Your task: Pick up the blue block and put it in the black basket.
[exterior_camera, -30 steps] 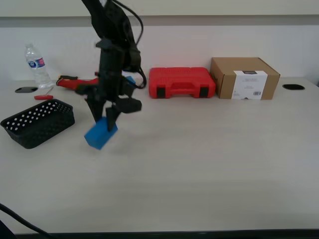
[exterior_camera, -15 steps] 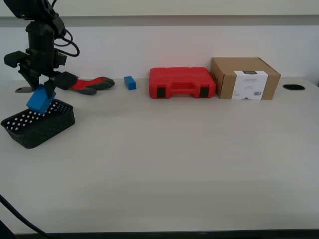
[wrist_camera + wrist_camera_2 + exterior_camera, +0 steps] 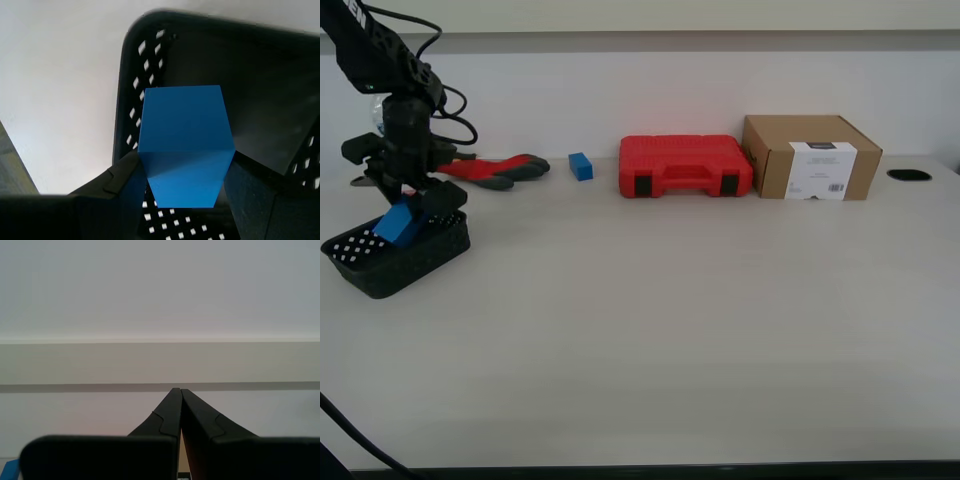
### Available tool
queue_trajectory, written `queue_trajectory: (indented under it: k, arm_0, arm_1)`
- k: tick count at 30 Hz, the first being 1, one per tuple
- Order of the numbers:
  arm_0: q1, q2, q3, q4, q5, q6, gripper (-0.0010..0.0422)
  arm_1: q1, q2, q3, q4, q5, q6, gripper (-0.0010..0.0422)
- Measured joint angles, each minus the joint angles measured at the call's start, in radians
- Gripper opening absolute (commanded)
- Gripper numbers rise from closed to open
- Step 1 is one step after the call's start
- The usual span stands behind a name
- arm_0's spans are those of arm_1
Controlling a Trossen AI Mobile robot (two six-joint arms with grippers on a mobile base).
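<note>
**Blue block held over the black basket**

A pale, plain tabletop (image 3: 670, 330) is seen before a white wall, with its near stretch bare. Toward the exterior view's left, the black basket (image 3: 420, 262) is set on the table, shallow and perforated, its long axis running diagonally from the near left toward the far right of that view. The blue block (image 3: 398, 224) is gripped by my first gripper (image 3: 404, 205), which is clamped on it from above; the fingers are pressed against opposite side faces. The block is held tilted, one end dipped into the basket's interior and its long axis slanted downward rather than lying flat. In the first wrist view the blue block (image 3: 184, 145) is shown end-on between the dark fingers (image 3: 250, 195), an edge turned toward the camera, with the black basket (image 3: 145, 60) open behind it. Whether the block touches the basket floor cannot be told.

Farther back, a red and black glove-like item (image 3: 495, 170) is laid near the wall, with a small blue block (image 3: 580, 166) just beside it. A red case (image 3: 685, 166) and a cardboard box (image 3: 810, 157) are stood further toward the exterior view's right.

My second gripper (image 3: 178, 412) is seen only in the second wrist view, its jaws closed together on nothing, pointed at a plain wall.
</note>
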Motion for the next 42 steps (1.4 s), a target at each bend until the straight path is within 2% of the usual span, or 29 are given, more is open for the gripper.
queue_trajectory:
  k: [4, 7, 11, 15, 18, 19, 21, 24, 25, 26, 28, 29, 42]
  arm_0:
    - [0.001, 0.000, 0.000, 0.000, 0.000, 0.000, 0.0000]
    - [0.000, 0.000, 0.000, 0.000, 0.000, 0.000, 0.0000]
    - [0.000, 0.000, 0.000, -0.001, 0.000, 0.000, 0.0000]
    - [0.000, 0.000, 0.000, -0.001, 0.000, 0.000, 0.0000]
    - [0.000, 0.000, 0.000, -0.001, 0.000, 0.000, 0.0000]
    - [0.000, 0.000, 0.000, -0.001, 0.000, 0.000, 0.0000]
    - [0.001, 0.000, 0.000, -0.001, 0.000, 0.000, 0.0000]
    - [0.000, 0.000, 0.000, -0.001, 0.000, 0.000, 0.0000]
    - [0.000, 0.000, 0.000, -0.001, 0.000, 0.000, 0.0000]
    - [0.000, 0.000, 0.000, -0.001, 0.000, 0.000, 0.0000]
    - [0.000, 0.000, 0.000, -0.001, 0.000, 0.000, 0.0000]
    - [0.000, 0.000, 0.000, -0.001, 0.000, 0.000, 0.0000]
    - [0.001, 0.000, 0.000, -0.001, 0.000, 0.000, 0.0000]
  arm_1:
    - [0.002, 0.001, 0.032, -0.011, 0.040, 0.021, 0.0007]
    - [0.005, 0.003, 0.059, -0.066, 0.065, 0.022, 0.0053]
    - [0.005, 0.002, 0.080, -0.093, 0.070, -0.035, 0.0177]
    - [0.005, 0.002, 0.101, -0.144, 0.070, -0.075, 0.0336]
    - [0.005, 0.002, 0.100, -0.161, 0.070, -0.157, 0.0406]
    - [0.005, 0.002, 0.100, -0.180, 0.070, -0.177, 0.0394]
    - [0.004, 0.002, 0.100, -0.209, 0.070, -0.215, 0.0331]
    - [0.004, -0.002, 0.100, -0.276, 0.149, -0.356, 0.0171]
    - [0.004, -0.004, 0.100, -0.282, 0.178, -0.381, 0.0136]
    - [0.004, -0.009, 0.100, -0.282, 0.225, -0.406, 0.0066]
    - [0.003, -0.013, 0.100, -0.275, 0.233, -0.407, -0.0008]
    - [0.003, -0.013, 0.101, -0.274, 0.237, -0.406, 0.0004]
    - [0.003, -0.013, 0.100, -0.254, 0.257, -0.406, 0.0000]
